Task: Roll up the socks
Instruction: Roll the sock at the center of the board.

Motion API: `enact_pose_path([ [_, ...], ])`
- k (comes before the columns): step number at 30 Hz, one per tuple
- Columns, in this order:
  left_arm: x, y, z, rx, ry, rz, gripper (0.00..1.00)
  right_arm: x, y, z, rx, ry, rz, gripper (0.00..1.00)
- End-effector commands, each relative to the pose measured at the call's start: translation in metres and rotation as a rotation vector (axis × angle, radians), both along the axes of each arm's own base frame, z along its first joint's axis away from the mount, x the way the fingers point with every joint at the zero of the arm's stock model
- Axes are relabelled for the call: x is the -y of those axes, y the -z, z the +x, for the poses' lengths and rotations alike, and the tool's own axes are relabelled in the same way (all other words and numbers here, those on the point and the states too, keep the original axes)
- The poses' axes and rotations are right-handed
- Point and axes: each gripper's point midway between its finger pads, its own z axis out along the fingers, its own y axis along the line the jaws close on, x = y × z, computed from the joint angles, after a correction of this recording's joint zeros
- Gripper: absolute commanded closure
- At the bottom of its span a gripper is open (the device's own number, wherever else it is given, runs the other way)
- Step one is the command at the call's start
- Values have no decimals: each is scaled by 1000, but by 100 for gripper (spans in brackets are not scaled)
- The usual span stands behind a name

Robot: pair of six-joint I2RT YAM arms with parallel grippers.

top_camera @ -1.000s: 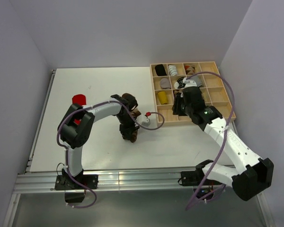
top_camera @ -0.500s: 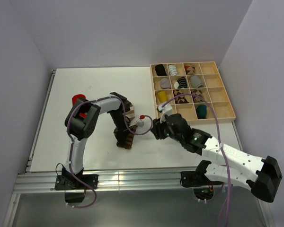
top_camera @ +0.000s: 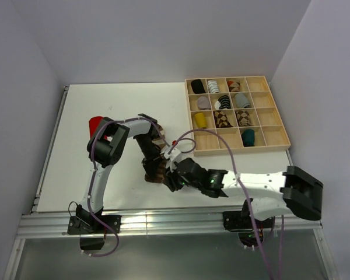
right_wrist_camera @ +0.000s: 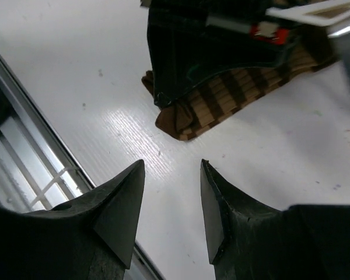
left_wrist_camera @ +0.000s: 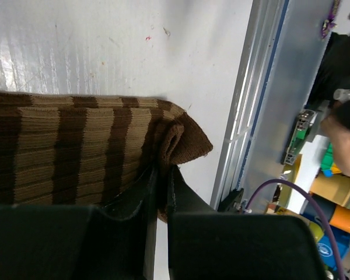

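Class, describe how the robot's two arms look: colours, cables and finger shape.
Both the left arm and right arm have white links with black joint housings. A purple cable loops along each. The fingers are black and wedge-shaped.

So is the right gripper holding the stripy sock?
No, the right gripper is open over bare table, short of the stripy sock.

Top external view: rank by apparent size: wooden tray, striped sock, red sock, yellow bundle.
1. wooden tray
2. striped sock, partly hidden
3. red sock and yellow bundle: look alike, and the red one is partly hidden, so unranked
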Motion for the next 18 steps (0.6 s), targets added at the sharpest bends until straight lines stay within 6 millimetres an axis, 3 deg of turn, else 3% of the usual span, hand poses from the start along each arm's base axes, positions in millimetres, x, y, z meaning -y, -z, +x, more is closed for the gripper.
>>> enact_pose_path([
  [1, 0, 9, 3, -4, 8, 0, 100, -33, -7, 9, 54, -14, 25, 49],
  [8, -4, 14, 3, -9, 14, 20, 100, -61, 18, 16, 59, -73, -48, 46],
  [18, -5, 16, 5, -10, 10, 33, 100, -71, 41, 18, 49, -111, -114, 45],
])
